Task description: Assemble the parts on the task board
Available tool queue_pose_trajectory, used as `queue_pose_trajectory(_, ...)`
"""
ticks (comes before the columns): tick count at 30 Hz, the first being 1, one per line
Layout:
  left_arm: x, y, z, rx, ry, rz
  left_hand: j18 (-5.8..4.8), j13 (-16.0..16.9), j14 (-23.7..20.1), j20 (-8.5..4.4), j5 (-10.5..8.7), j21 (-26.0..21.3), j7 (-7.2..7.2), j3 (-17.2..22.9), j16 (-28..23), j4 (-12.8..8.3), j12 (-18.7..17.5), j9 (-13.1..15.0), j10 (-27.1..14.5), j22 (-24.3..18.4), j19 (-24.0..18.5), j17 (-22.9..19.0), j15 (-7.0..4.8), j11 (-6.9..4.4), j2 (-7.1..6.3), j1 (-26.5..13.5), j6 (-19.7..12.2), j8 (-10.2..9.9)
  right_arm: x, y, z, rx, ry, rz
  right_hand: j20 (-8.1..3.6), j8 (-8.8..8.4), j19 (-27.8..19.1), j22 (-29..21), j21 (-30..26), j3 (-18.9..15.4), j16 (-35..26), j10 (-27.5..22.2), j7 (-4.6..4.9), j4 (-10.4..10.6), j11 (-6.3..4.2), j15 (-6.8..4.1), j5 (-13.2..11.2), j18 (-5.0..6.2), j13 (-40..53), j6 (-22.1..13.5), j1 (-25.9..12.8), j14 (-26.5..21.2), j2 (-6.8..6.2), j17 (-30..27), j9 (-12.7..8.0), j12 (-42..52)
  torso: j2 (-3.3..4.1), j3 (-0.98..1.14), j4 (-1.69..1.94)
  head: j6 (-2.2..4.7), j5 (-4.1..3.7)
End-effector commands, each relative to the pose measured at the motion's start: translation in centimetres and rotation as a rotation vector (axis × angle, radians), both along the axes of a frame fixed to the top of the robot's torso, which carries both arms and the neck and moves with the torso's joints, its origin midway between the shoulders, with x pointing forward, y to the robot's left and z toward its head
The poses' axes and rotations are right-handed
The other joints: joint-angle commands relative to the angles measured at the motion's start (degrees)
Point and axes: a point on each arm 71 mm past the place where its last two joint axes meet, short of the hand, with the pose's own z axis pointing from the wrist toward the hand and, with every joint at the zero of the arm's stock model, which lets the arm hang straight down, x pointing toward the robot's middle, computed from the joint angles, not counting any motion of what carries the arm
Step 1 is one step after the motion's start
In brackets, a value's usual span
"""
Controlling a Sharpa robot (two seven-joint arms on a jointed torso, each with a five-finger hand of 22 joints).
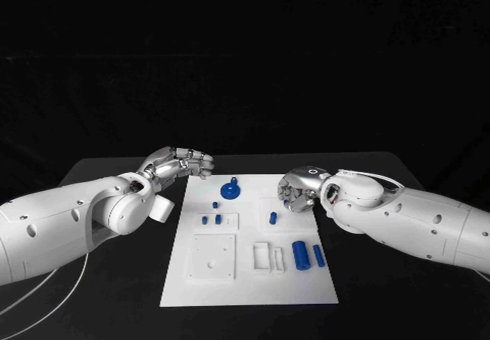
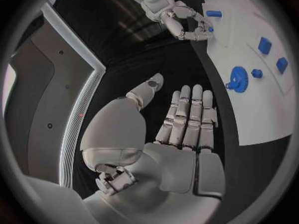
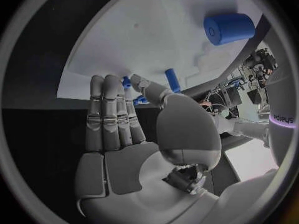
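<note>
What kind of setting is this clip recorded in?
Most likely a robotics lab test bench: a black table against a dark backdrop, a white task board with small blue parts, and equipment clutter at the edge of the right wrist view.

Task board: one (image 1: 250, 283)
Blue parts: eight, the gear (image 1: 231, 190) uppermost
Hands: two, left (image 1: 182, 163), right (image 1: 297, 189)
Table: one (image 1: 112, 283)

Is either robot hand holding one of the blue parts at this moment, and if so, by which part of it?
The right robot hand holds a small blue part between thumb and fingertips, over the task board. The left robot hand has straight, empty fingers.
</note>
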Motion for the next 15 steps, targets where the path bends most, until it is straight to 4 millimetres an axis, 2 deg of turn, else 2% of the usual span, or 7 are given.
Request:
queue_pose_trajectory(1,-0.12,-0.26,0.03,-0.019,0.018,-0.019,1.0,-0.1,0.52,0.01,-0.04,-0.4,0.03,-0.38,-0.31,0.04,0.12,-0.07,-0.06,0.06,0.51,0.07,-0.05,0.18,0.36,-0.12,-0.46,-0.1,-0.44,0.36,-1.19,-0.065,0.014,0.026,-0.37,0.46,0.78,0.76,1.0,0.51,1.16,0.95,-0.17,-0.05,-0.34,-0.37,-0.25,0.79,1.09,0.85,-0.44,0.5,0.32,0.86,0.41,0.69,-0.01,-0.03,-0.02,-0.06,0.0)
queue_pose_trajectory(12,-0.07,-0.09,-0.02,-0.021,0.026,-0.016,1.0,-0.37,0.68,-0.03,0.0,-0.51,0.16,-0.47,-0.47,0.06,0.08,-0.21,-0.27,0.09,0.63,0.18,-0.1,0.27,0.4,-0.26,-0.83,-0.16,-0.71,0.58,-1.58,-0.122,-0.026,0.033,-2.04,1.77,3.07,3.53,4.38,4.08,5.85,3.82,-1.5,-0.23,-1.86,-1.82,-0.88,0.79,5.19,3.89,0.2,1.41,0.27,4.21,2.66,1.95,-0.01,-0.03,-0.02,-0.46,0.14)
queue_pose_trajectory(15,-0.05,-0.04,-0.02,-0.021,0.026,-0.015,1.0,-0.41,0.71,-0.05,0.03,-0.52,0.17,-0.47,-0.49,0.04,0.08,-0.22,-0.29,0.1,0.66,0.2,-0.11,0.28,0.39,-0.24,-0.86,-0.15,-0.71,0.59,-1.58,-0.125,-0.031,0.032,-2.38,1.96,3.53,4.11,5.06,4.42,6.67,4.29,-1.73,-0.39,-2.11,-2.05,-0.6,0.79,6.0,4.42,0.24,1.48,0.14,4.69,3.17,2.15,0.0,0.0,-0.01,-0.52,-0.06)
